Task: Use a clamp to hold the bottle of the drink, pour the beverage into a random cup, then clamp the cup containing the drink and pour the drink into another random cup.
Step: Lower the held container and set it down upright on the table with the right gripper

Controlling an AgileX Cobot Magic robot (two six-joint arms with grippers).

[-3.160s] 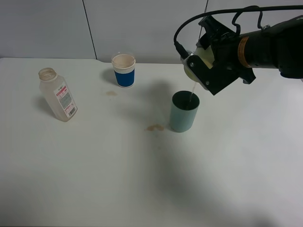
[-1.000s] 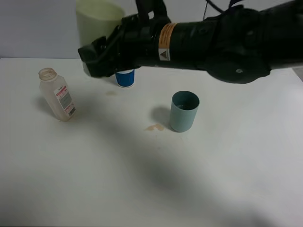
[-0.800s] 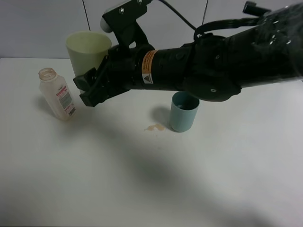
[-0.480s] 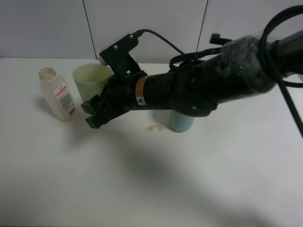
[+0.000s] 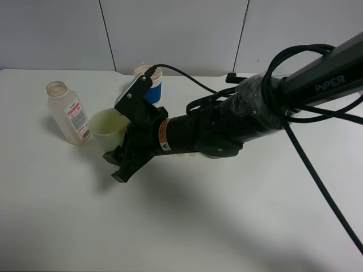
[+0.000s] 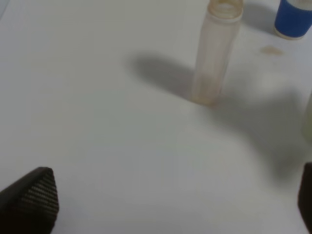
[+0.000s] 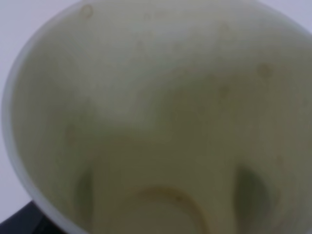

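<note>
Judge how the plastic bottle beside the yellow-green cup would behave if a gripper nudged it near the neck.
The bottle looks tall and narrow, so a push up high would probably tip it rather than slide it. It appears nearly empty, so it is likely light. Its smooth translucent plastic may be slippery and could flex under a squeeze.

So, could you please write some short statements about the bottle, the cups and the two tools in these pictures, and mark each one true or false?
1. The right tool holds the yellow-green cup. True.
2. The bottle lies on its side. False: it stands upright.
3. The yellow-green cup is full of drink. False: the right wrist view shows only a trace at its bottom.
4. The left tool is open and holds nothing. True.
5. The blue cup stands behind the arm. True.
</note>
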